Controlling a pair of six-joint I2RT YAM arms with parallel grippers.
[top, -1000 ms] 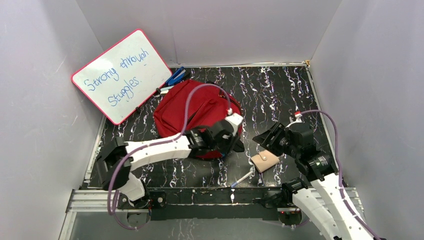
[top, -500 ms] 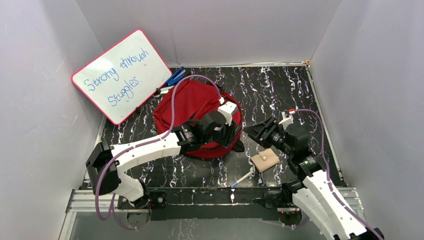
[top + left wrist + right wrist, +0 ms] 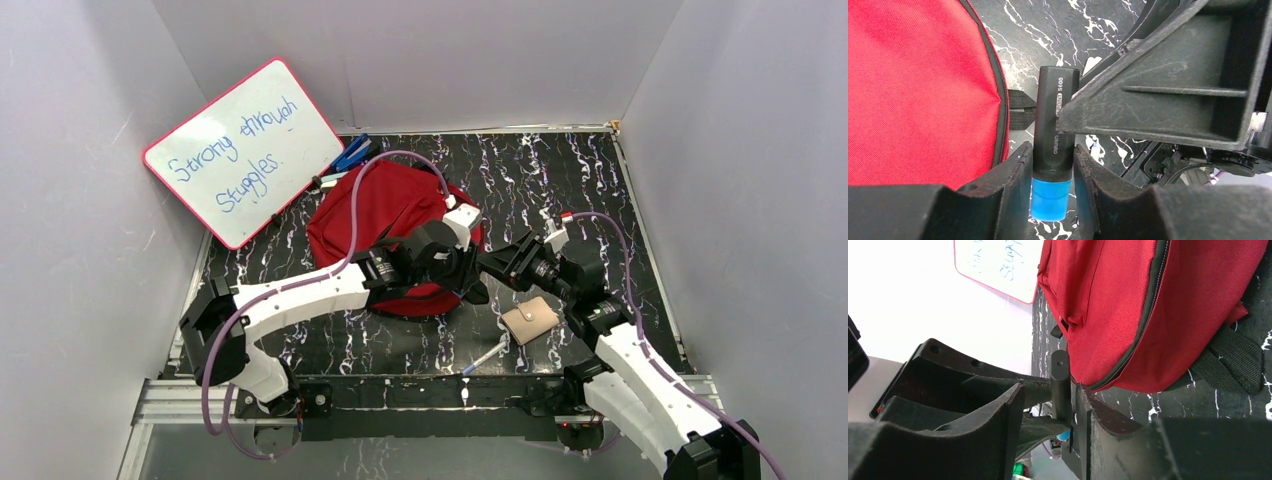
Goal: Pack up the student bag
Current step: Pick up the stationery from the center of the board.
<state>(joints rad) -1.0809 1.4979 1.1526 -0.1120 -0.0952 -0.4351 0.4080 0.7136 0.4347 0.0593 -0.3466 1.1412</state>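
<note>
The student bag (image 3: 385, 205), dark red with black zippers and straps, lies at mid table; it also fills the left wrist view (image 3: 923, 85) and the right wrist view (image 3: 1168, 305). My left gripper (image 3: 468, 272) hovers at the bag's right edge, shut on a black highlighter with a blue end (image 3: 1055, 130). In its own view the left gripper (image 3: 1052, 150) clamps the barrel on both sides. My right gripper (image 3: 497, 262) meets it from the right. The right gripper (image 3: 1050, 387) stands open around the highlighter's black cap (image 3: 1060, 380), one finger against it and a gap at the other.
A whiteboard (image 3: 243, 150) with a pink rim leans against the back-left wall. Blue items (image 3: 352, 153) lie behind the bag. A beige wallet (image 3: 529, 321) and a pen (image 3: 486, 357) lie near the front right. White walls enclose the table.
The right gripper has moved left until its jaws straddle the highlighter's cap. The left gripper, still holding the highlighter, shifted slightly back along the bag's right edge.
</note>
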